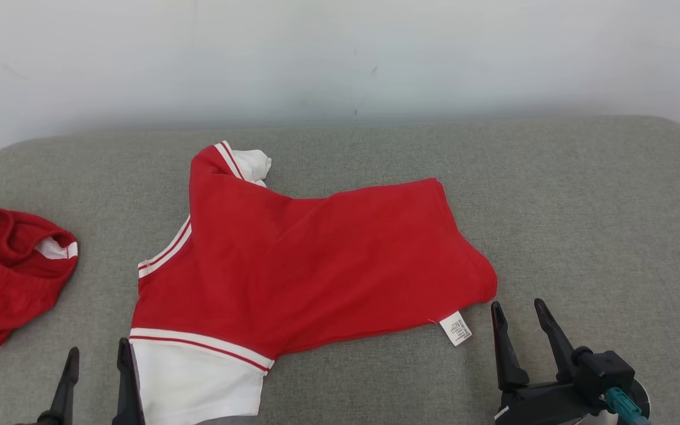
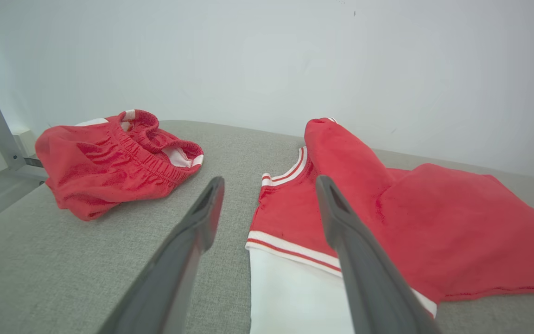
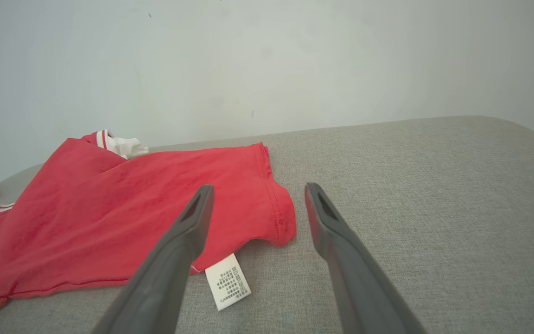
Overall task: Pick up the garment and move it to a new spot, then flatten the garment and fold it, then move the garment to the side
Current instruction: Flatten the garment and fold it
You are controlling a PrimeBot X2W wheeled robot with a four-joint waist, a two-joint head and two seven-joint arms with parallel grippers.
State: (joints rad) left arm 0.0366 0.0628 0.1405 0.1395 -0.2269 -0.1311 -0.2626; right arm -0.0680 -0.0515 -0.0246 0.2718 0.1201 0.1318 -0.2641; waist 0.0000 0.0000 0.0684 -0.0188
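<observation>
Garment (image 1: 316, 260) lies between left claw (image 1: 98, 346) and right claw (image 1: 517, 303), both spread, apparently touching neither.

Garment (image 1: 316, 260) was red knit cloth, matt and soft-looking, with white cloth trim and 1 white printed label (image 1: 455, 328). Support surface (image 1: 582, 206) was grey woven fabric, coarse and matt. Right gripper (image 1: 517, 303) had 2 fingers (image 3: 174, 260) of smooth, dark, matt plastic-like material.
</observation>
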